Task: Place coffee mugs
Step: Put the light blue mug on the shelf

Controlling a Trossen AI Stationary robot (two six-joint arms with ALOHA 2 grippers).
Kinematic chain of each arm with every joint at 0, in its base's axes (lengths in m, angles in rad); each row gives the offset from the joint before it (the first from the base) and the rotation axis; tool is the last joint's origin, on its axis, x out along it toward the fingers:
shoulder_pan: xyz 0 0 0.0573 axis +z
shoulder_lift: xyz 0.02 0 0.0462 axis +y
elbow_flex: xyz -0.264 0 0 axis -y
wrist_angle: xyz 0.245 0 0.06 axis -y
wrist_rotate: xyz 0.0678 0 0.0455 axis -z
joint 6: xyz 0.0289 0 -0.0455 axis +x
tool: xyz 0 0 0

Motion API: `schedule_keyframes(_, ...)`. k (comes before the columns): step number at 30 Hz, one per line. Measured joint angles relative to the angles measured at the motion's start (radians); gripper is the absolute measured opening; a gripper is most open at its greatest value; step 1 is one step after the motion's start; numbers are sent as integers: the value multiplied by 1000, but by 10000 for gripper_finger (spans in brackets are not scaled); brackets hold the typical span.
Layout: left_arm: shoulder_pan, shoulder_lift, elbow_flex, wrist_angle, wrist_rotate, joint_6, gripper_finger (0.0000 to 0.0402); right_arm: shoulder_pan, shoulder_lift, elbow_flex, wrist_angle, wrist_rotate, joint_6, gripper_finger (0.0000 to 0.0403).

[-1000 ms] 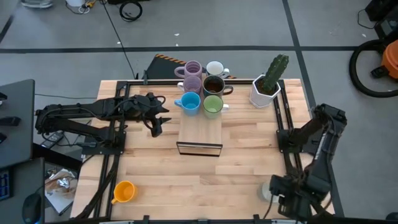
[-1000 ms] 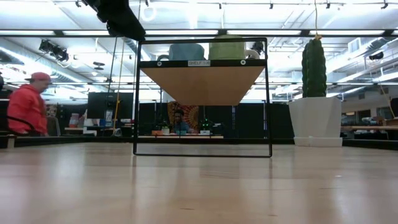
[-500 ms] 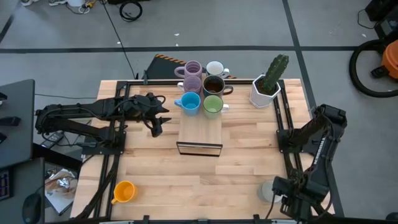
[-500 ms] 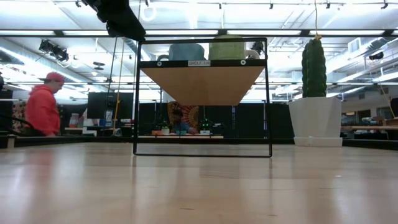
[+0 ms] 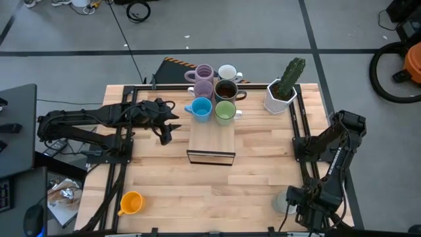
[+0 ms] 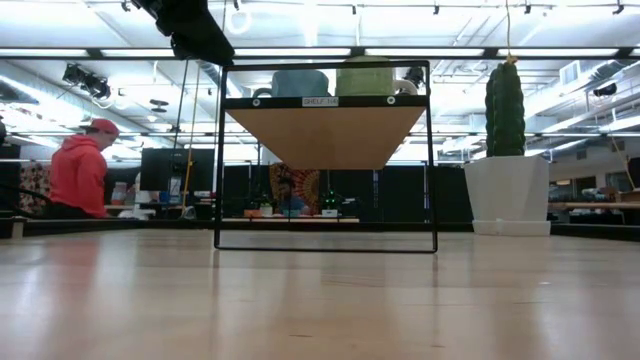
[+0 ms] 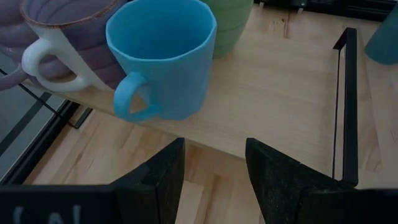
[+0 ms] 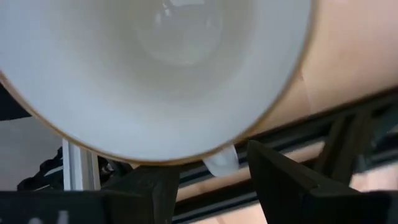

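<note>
Hovering at the high view's lower right, the right gripper (image 5: 297, 201) spreads empty fingers over a white ceramic mug (image 8: 168, 74). The left gripper (image 7: 211, 180), parted and empty, faces the blue ceramic mug (image 7: 163, 59) on the wooden shelf (image 5: 212, 139) at centre.

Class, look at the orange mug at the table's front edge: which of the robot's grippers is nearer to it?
The left. The left gripper hovers beside the shelf, up the table from the orange mug; the right gripper is at the opposite front corner.
</note>
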Motion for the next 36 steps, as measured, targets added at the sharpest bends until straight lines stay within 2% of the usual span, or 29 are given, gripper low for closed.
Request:
schedule_keyframes(15, 0, 0, 0, 0, 0, 0, 176, -23, 0, -22, 87, 122, -61, 148)
schedule_keyframes(24, 0, 0, 0, 0, 0, 0, 176, -65, 0, -22, 90, 132, -66, 74)
schedule_keyframes(32, 0, 0, 0, -1, 0, 0, 176, -133, 0, -22, 100, 122, -76, 71)
schedule_keyframes(36, 0, 0, 0, -1, 0, 0, 176, -169, 0, -22, 94, 129, -145, 72)
